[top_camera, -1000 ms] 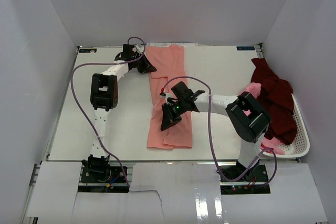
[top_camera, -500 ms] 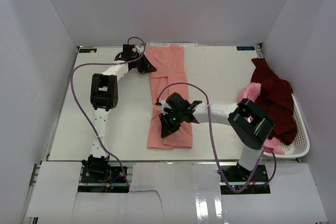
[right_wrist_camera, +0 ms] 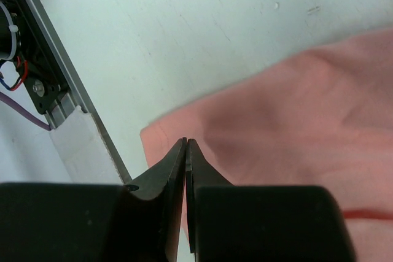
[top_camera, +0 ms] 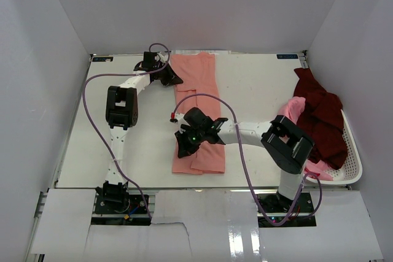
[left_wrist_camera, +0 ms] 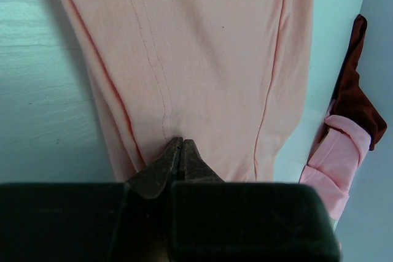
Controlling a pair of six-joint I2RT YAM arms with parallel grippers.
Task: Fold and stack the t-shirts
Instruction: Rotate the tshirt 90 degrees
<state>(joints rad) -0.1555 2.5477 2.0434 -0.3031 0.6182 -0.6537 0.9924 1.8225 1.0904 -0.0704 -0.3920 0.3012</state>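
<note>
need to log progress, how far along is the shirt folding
Done: the salmon t-shirt is already narrowed into a long strip. In hand: the left gripper is shut on its far end, and the right gripper is shut at its near left corner, though a grip there is unclear. A crosswise fold looks next. Left: the maroon t-shirt and lighter pink t-shirt sit heaped in the basket, and nothing is stacked.

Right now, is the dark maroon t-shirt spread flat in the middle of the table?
No, the dark maroon t-shirt lies bunched up over the white basket at the far right of the overhead view.
</note>
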